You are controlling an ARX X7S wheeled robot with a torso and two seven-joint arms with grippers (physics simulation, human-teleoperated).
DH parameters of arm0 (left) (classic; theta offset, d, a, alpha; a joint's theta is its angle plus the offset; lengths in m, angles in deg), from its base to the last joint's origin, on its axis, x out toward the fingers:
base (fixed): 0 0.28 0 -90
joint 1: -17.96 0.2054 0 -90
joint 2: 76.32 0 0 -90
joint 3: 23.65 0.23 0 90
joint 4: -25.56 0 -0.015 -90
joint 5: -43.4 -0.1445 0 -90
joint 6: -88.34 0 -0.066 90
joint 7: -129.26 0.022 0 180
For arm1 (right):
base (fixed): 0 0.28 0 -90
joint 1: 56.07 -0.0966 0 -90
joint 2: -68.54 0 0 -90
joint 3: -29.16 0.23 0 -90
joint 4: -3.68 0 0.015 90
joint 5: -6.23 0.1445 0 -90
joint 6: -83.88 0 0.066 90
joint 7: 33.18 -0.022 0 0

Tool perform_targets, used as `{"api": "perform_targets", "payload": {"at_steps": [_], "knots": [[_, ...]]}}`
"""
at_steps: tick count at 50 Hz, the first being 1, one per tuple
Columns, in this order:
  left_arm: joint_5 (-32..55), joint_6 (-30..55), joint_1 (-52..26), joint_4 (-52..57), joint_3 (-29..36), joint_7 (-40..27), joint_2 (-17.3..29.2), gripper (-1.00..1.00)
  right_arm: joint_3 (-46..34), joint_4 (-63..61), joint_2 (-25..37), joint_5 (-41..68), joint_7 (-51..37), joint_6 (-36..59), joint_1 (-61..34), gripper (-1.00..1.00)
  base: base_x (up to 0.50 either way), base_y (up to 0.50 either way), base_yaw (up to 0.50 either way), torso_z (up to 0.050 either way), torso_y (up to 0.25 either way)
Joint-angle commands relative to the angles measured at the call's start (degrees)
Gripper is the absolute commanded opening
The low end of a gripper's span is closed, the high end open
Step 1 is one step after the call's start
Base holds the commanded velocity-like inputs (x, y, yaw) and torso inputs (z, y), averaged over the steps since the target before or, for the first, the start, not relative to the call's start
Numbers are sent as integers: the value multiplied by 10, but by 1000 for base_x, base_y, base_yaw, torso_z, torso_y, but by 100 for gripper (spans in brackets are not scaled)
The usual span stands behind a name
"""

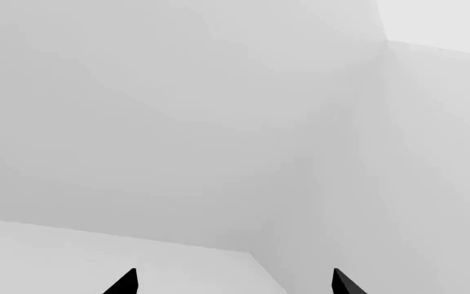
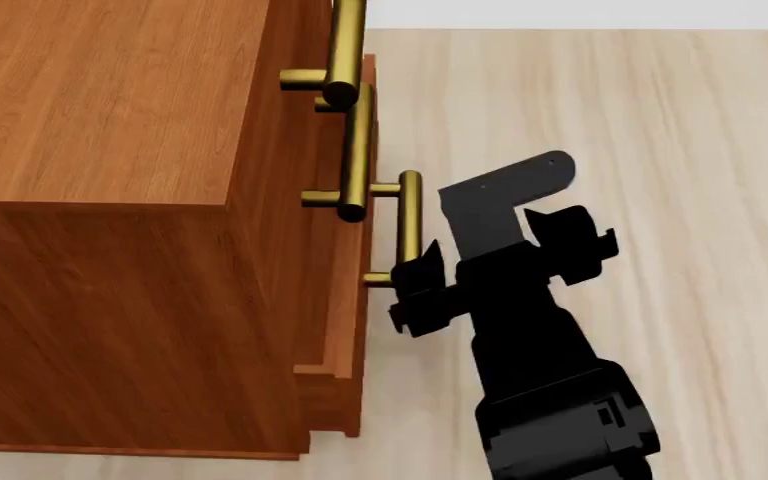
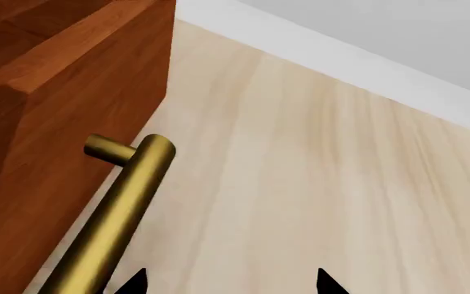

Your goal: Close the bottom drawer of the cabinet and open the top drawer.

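Observation:
The cabinet (image 2: pixel 104 130) fills the left of the head view, seen from above. The top drawer shows by its brass handle (image 2: pixel 345 50), with the middle handle (image 2: pixel 355 160) below it. The bottom drawer (image 2: pixel 345 330) sticks out a little from the cabinet front, and its handle (image 2: pixel 411 228) stands furthest out. My right gripper (image 2: pixel 498 262) is open and empty, right beside that handle. In the right wrist view the handle (image 3: pixel 125 205) runs just beside one fingertip of the gripper (image 3: pixel 228 283), outside the jaws. My left gripper (image 1: pixel 233 283) is open and empty, facing white walls.
Pale wooden floor (image 2: pixel 651 120) lies to the right of the cabinet. A white wall base (image 3: pixel 341 58) runs beyond the floor. The left wrist view shows only a white room corner (image 1: pixel 382 43).

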Motion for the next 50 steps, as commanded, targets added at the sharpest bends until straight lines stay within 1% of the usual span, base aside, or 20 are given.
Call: {"api": "perform_targets", "payload": {"at_steps": [1, 16, 23, 24, 25, 29, 36, 39, 43, 45, 47, 49, 50], "knots": [[2, 0, 1, 1, 1, -2, 2, 100, -17, 24, -22, 5, 19, -11, -3, 100, 0, 0, 3, 0, 0], [4, -3, 2, 0, 3, -2, 3, 100, -27, 29, -44, 21, 36, -17, -4, 100, 0, 0, 0, 0, -1], [2, 1, 1, 2, 7, -3, 6, 100, -33, 61, -57, 24, 42, -48, -13, 100, 0, 0, 1, 0, 0], [-2, -19, 9, -11, 6, 7, -1, 100, -34, 62, -58, 24, 42, -49, -14, 100, 0, 0, 3, 0, 0], [2, -3, 1, 0, 6, -2, 5, 100, -36, 62, -59, 25, 46, -50, -15, 100, 12, 0, 4, 0, 0], [4, -3, 1, 0, 6, -3, 6, 100, -41, 77, -65, 28, 47, -59, -22, 100, 3, 3, 4, 0, -3], [6, -4, 1, 1, 6, -3, 7, 100, -43, 38, -53, 35, 40, -39, -14, 100, 2, 3, 5, 0, -1], [6, -4, 2, 2, 7, -4, 7, 100, -38, -7, -39, 44, 33, -14, 0, 100, 0, 1, 3, 0, 0], [8, -6, 2, 2, 6, -4, 7, 100, -15, -131, -4, 72, 9, 57, 42, 100, 0, 0, 2, 0, 0], [7, -6, 2, 1, 7, -3, 7, 100, 16, -227, 25, 97, -17, 104, 78, 100, 0, 0, 0, 0, 0], [8, -7, 2, 0, 8, -2, 8, 100, 35, -295, 45, 114, -30, 130, 103, 100, 0, 0, 0, 0, 0], [8, -6, 1, 1, 9, -3, 8, 100, 48, -337, 57, 124, -42, 148, 119, 100, 0, 0, 0, 0, 0], [7, -6, 1, 0, 9, -3, 9, 100, 67, -371, 65, 139, -52, 164, 133, 100, 0, 0, 0, 0, 0]]}}
